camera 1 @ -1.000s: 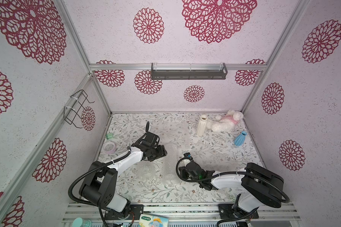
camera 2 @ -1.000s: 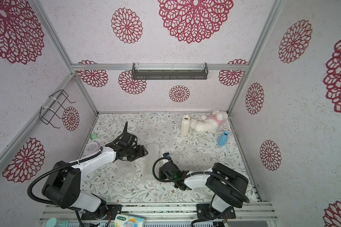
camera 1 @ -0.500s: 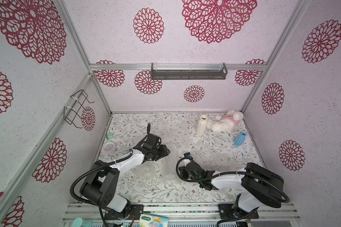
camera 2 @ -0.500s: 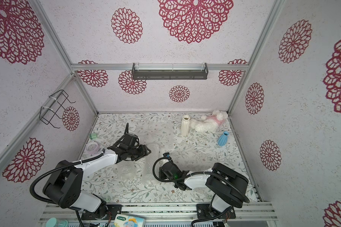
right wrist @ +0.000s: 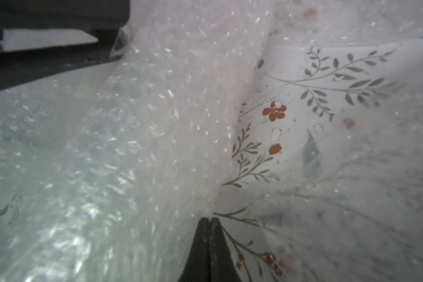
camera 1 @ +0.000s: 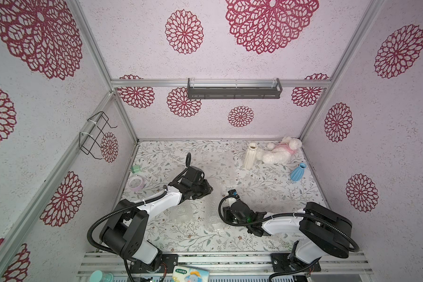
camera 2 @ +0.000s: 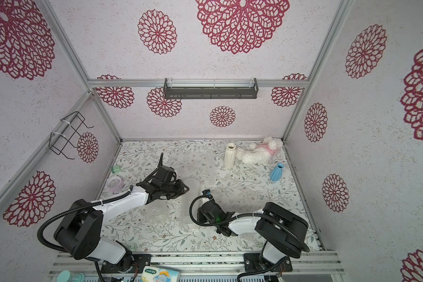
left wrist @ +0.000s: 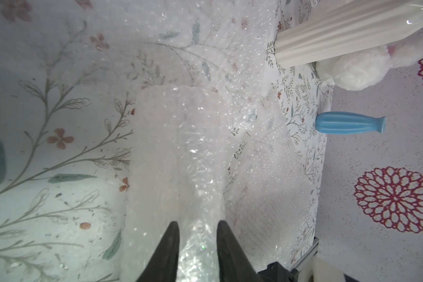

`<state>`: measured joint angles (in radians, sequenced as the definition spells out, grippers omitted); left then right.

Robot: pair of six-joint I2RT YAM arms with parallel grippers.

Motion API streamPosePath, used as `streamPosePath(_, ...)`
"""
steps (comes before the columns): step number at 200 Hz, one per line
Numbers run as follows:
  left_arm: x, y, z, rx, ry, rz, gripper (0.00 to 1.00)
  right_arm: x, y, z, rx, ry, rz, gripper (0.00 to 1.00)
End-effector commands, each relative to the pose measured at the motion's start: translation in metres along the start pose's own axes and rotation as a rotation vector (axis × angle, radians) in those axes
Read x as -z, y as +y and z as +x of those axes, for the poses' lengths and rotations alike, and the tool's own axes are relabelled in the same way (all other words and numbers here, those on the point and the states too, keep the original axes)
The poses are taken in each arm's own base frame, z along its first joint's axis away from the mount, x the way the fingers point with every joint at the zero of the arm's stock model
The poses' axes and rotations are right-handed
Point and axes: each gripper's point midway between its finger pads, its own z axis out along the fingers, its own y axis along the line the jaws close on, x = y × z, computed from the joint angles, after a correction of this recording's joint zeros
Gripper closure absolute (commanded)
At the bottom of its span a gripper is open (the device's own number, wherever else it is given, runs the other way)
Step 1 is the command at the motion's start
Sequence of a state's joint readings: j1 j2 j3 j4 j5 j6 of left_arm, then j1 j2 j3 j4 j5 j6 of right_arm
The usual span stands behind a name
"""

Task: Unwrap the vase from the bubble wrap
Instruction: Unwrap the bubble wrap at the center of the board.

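The bubble wrap [camera 1: 213,171] lies mid-table between both arms (two vases [camera 1: 250,156] behind, rightward).

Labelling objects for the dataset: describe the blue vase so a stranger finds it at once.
Start at the table's far corner on the robot's right, where a white plush toy lies beside a tall cream ribbed vase. The blue vase stands nearer the robot, by the side wall. It is the only blue thing there, short and ribbed with a narrow neck.

Left gripper [left wrist: 197,225] jaws stand narrowly apart around a bunched fold of bubble wrap [left wrist: 181,151] running ahead over the floral mat [left wrist: 47,122]; beyond it, white vase [left wrist: 347,31], plush toy [left wrist: 357,70], blue vase [left wrist: 349,123].
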<state>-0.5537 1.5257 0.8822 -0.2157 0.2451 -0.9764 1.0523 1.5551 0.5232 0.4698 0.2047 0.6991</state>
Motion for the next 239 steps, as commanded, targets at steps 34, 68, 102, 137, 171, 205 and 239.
streamPosePath(34, 0.01, -0.021, -0.009, -0.026, -0.032, 0.015, 0.83, 0.004, -0.001, -0.011, -0.004, -0.039, -0.002, 1.0)
streamPosePath(68, 0.004, -0.02, -0.005, -0.029, -0.017, 0.003, 1.0, 0.006, 0.001, -0.012, 0.002, -0.043, -0.008, 1.0)
streamPosePath(102, 0.006, -0.035, -0.01, -0.046, -0.024, 0.02, 1.0, 0.009, 0.0, -0.013, 0.006, -0.054, -0.01, 1.0)
streamPosePath(137, 0.003, -0.061, -0.014, -0.077, -0.026, 0.048, 1.0, 0.021, 0.001, -0.021, 0.014, -0.108, -0.04, 1.0)
streamPosePath(171, -0.011, -0.085, -0.011, -0.109, 0.0, 0.07, 1.0, 0.036, 0.002, -0.032, 0.016, -0.183, -0.074, 0.99)
streamPosePath(205, -0.031, -0.097, -0.006, -0.121, 0.034, 0.068, 1.0, 0.048, 0.002, -0.037, 0.028, -0.223, -0.094, 0.98)
streamPosePath(239, -0.027, -0.121, -0.011, -0.158, 0.016, 0.075, 1.0, 0.05, 0.005, -0.037, 0.018, -0.233, -0.125, 0.98)
